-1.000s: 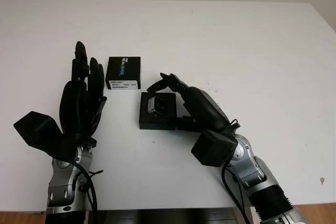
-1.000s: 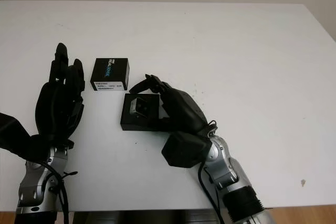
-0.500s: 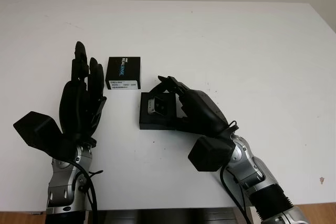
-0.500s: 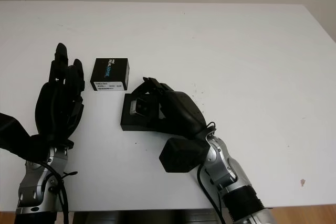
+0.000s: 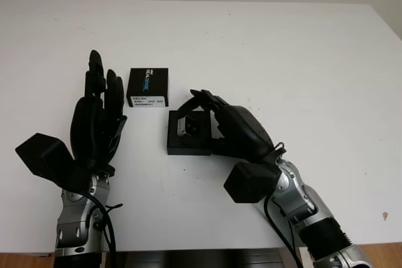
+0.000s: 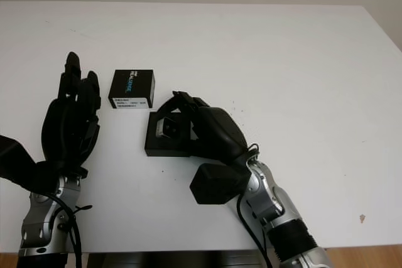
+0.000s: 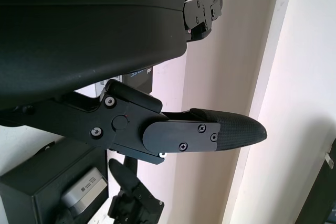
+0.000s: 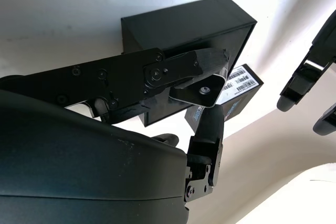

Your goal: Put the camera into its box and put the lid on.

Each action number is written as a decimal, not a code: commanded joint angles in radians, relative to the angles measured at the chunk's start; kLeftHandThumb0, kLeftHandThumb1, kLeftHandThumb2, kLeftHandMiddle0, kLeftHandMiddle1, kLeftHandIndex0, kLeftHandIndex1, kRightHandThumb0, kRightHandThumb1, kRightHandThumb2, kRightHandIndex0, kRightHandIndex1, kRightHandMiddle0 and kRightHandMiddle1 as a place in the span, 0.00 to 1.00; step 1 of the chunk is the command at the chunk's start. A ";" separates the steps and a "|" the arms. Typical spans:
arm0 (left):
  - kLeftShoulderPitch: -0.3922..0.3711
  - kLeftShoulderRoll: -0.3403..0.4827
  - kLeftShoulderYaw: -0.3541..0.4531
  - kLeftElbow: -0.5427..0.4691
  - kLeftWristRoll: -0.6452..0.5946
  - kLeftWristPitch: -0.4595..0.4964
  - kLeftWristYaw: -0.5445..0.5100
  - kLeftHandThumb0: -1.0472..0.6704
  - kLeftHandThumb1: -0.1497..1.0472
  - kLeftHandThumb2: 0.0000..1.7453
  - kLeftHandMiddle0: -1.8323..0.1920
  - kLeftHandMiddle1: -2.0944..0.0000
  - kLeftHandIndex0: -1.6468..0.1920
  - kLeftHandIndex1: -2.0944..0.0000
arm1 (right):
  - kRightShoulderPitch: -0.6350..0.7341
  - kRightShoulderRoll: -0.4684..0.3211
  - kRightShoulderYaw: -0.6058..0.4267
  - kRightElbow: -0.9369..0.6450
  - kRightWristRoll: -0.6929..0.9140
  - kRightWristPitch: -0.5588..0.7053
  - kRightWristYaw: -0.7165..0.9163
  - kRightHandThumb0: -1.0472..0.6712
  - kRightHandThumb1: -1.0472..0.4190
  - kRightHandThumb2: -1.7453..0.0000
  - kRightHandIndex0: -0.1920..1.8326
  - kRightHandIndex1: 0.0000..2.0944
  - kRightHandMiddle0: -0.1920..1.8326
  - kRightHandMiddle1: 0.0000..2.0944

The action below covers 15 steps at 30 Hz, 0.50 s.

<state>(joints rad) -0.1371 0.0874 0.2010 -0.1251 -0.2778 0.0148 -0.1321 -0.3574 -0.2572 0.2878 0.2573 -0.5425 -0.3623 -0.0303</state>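
Note:
The black box (image 5: 182, 145) sits open on the white table, just in front of me. A small silver camera (image 5: 188, 128) lies tilted in it. My right hand (image 5: 202, 112) comes over the box's right side with its fingers curled round the camera; the right wrist view has the camera (image 8: 202, 88) between the fingertips in the box (image 8: 210, 24). The black lid (image 5: 147, 87), with a white label, lies flat just behind and left of the box. My left hand (image 5: 100, 111) is open, left of box and lid and touching neither.
The white table (image 5: 301, 61) stretches wide to the right and behind. Its front edge runs close under both forearms. The right forearm (image 5: 295, 199) crosses the near right part of the table.
My right hand has stayed in place over the box and curled only slightly closer round the camera. The left hand, the lid and the box have stayed put.

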 commanded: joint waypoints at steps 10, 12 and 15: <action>0.002 0.019 -0.002 -0.017 0.004 -0.005 -0.005 0.17 1.00 0.23 1.00 1.00 1.00 1.00 | -0.010 -0.018 -0.015 -0.012 0.002 0.040 0.004 0.36 0.06 0.97 0.19 0.12 0.12 0.53; 0.002 0.019 -0.002 -0.017 0.003 -0.007 -0.006 0.17 1.00 0.23 1.00 1.00 1.00 1.00 | -0.009 -0.020 -0.013 -0.013 0.000 0.040 0.004 0.35 0.05 0.97 0.19 0.12 0.12 0.52; 0.002 0.018 -0.001 -0.019 -0.002 -0.001 -0.006 0.17 1.00 0.23 1.00 1.00 1.00 1.00 | -0.005 -0.022 -0.011 -0.020 -0.007 0.046 0.006 0.35 0.05 0.97 0.19 0.12 0.12 0.52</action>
<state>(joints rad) -0.1371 0.1027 0.2015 -0.1252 -0.2767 0.0148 -0.1352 -0.3672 -0.2614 0.2842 0.2471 -0.5427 -0.3285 -0.0265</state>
